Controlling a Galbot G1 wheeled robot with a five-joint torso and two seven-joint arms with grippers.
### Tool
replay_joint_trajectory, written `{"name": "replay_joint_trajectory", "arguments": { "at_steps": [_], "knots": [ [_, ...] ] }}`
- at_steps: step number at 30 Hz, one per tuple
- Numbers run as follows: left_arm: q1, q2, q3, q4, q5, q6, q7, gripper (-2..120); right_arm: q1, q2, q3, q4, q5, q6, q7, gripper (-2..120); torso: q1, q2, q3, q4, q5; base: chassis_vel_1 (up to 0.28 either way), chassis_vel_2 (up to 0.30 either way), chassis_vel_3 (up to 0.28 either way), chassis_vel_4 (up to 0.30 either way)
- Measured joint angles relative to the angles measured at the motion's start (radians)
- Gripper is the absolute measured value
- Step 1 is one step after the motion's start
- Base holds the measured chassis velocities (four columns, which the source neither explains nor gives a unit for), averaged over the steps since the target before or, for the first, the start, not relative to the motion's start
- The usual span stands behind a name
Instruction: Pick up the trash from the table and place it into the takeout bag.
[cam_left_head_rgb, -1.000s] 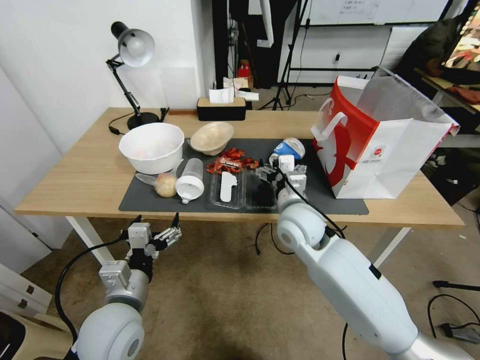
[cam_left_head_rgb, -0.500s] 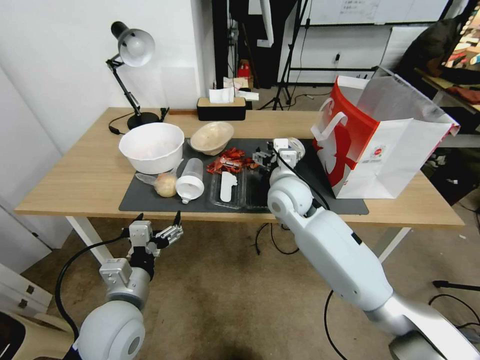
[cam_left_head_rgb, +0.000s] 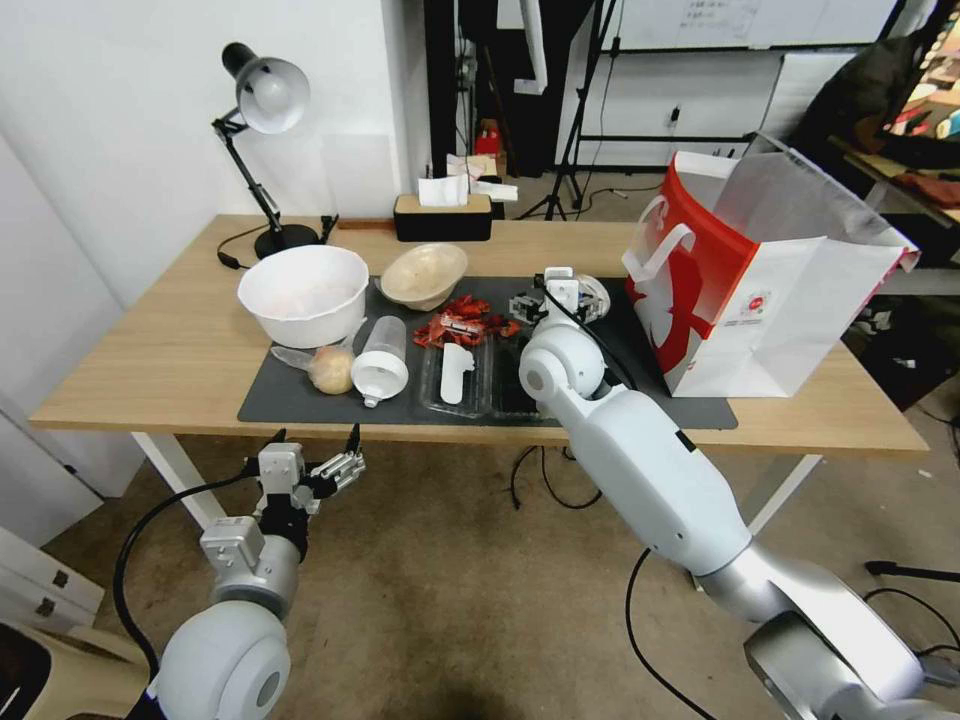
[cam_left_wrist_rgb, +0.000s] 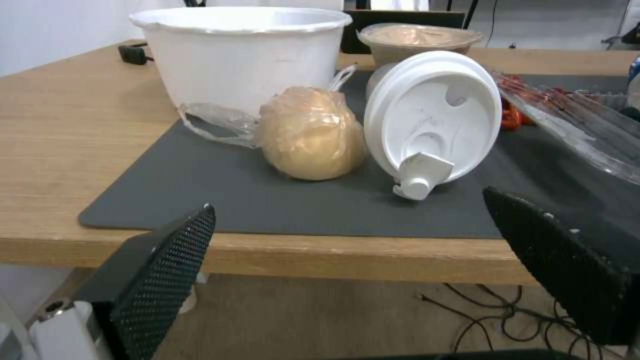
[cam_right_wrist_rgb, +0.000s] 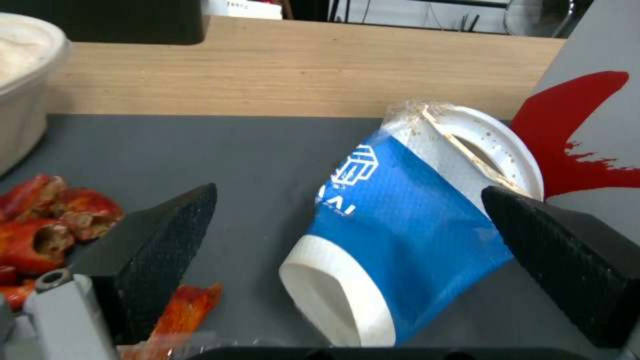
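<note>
Advanced toward frame centre: right gripper (cam_right_wrist_rgb: 347, 220), jaws wide and empty, straddling tipped blue-and-white paper cup (cam_right_wrist_rgb: 407, 220); grasp seems imminent; left gripper (cam_left_head_rgb: 312, 455) open, idle lower left.

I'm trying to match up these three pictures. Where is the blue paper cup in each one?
Head view: blue cup lies on the dark mat, behind the right gripper, beside the red-and-white bag.
Left wrist view: I can't make it out.
Right wrist view: centre, on its side between open fingers.
Shared landmark: the mat.

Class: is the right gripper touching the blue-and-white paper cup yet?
Apart. In the right wrist view the open fingers flank the blue-and-white paper cup, with mat visible between them.
</note>
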Motion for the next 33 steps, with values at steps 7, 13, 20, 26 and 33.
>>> {"name": "replay_joint_trajectory", "arguments": {
  "at_steps": [7,13,20,26,33],
  "knots": [
    [0.002,-0.001,0.002,0.0,0.0,0.0,0.0,100,0.02,0.015,-0.001,-0.042,0.005,-0.007,0.001,100,0.0,0.0,0.0,0.0,-0.0001,0.0,0.0,0.0,0.0],
    [0.008,0.0,-0.001,-0.007,0.001,-0.001,-0.001,100,0.026,0.033,-0.002,-0.067,0.006,-0.008,0.004,100,0.0,0.0,0.0,0.0,0.0001,0.0,0.0,0.0,0.0],
    [0.015,0.0,-0.004,-0.014,0.002,-0.002,-0.001,100,0.026,0.038,-0.002,-0.071,0.007,-0.013,0.013,100,0.0,0.0,0.0,0.0001,0.0,0.0,0.0,0.0,0.0],
    [0.018,-0.001,-0.004,-0.015,0.004,-0.002,-0.001,100,0.021,0.039,0.001,-0.076,0.006,-0.015,0.02,100,0.0,0.0,0.0,0.0,0.0,0.0,0.0,0.0,0.0],
    [0.019,-0.001,-0.003,-0.018,0.003,-0.002,-0.001,100,0.016,0.037,0.004,-0.081,0.003,-0.016,0.02,100,0.0,0.0,0.0,0.0,0.0001,0.0,0.0,0.0,0.0]
  ]
}}
